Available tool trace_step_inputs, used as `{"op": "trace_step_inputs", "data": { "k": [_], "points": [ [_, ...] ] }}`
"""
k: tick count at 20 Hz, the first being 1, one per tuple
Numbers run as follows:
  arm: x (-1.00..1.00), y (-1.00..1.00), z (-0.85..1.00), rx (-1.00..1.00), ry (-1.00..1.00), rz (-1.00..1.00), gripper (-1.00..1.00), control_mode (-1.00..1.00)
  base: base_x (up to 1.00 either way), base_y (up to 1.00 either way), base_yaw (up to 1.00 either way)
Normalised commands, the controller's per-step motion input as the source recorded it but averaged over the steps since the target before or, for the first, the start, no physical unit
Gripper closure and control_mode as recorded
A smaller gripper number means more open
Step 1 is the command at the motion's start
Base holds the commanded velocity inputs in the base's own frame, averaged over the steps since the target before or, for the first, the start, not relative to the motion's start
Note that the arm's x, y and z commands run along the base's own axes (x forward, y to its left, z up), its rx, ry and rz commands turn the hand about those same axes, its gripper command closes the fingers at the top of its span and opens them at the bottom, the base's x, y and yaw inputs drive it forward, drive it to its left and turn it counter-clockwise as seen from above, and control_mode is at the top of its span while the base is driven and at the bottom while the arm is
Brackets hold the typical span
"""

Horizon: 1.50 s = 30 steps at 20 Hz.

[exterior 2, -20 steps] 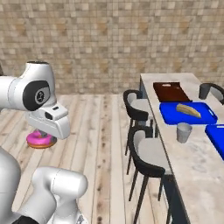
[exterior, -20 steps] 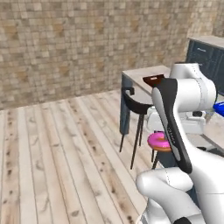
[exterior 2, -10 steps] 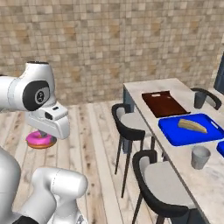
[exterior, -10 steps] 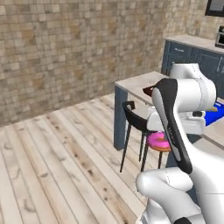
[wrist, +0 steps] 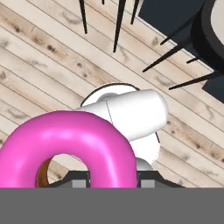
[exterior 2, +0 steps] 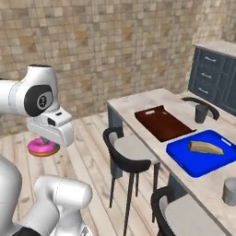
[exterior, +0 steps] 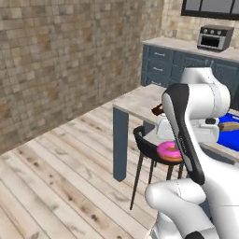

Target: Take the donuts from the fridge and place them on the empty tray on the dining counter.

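The pink-frosted donut (wrist: pixel 70 144) is held in my gripper (wrist: pixel 112 176), which is shut on it above the wooden floor. That donut (exterior 2: pixel 42 147) hangs under my hand at the left of the right base view, well short of the dining counter (exterior 2: pixel 126 103). From the left base camera the donut (exterior: pixel 169 151) shows beside my forearm. The empty dark brown tray (exterior 2: pixel 162 122) lies on the counter's far end; only its corner (exterior: pixel 157 110) peeks past my arm. The orange-tan donut and the fridge are out of view.
A bright blue tray (exterior 2: pixel 203 153) with a bread piece (exterior 2: pixel 206 147) lies beside the brown one. A dark cup (exterior 2: pixel 201 113) and a grey cup (exterior 2: pixel 229 191) stand on the counter. Black stools (exterior 2: pixel 131 151) line its near side. Blue lower cabinets (exterior: pixel 186 60) carry a toaster oven (exterior: pixel 214 37).
The base has driven and turned, so the whole scene shifted: the dining counter and trays are now nearer and more central. The pink donut stays held in the gripper.
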Motion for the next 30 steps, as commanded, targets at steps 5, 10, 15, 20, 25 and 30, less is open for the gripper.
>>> {"op": "trace_step_inputs", "data": {
  "k": [5, 10, 15, 20, 25, 30],
  "points": [
    [0.0, 0.0, 0.0, 0.0, 0.0, 0.0, 1.0, 1.0, 0.65, 0.26, -0.46],
    [0.0, 0.0, 0.0, 0.0, 0.0, 0.0, 1.0, 1.0, 0.73, 0.08, -0.49],
    [0.0, 0.0, 0.0, 0.0, 0.0, 0.0, 1.0, 1.0, 0.57, 0.23, -0.5],
    [0.0, 0.0, 0.0, 0.0, 0.0, 0.0, 1.0, 1.0, 0.49, 0.41, -0.5],
    [0.0, 0.0, 0.0, 0.0, 0.0, 0.0, 1.0, 1.0, 0.74, 0.38, -0.46],
    [0.0, 0.0, 0.0, 0.0, 0.0, 0.0, 1.0, 1.0, 0.73, 0.36, -0.41]
  ]
}}
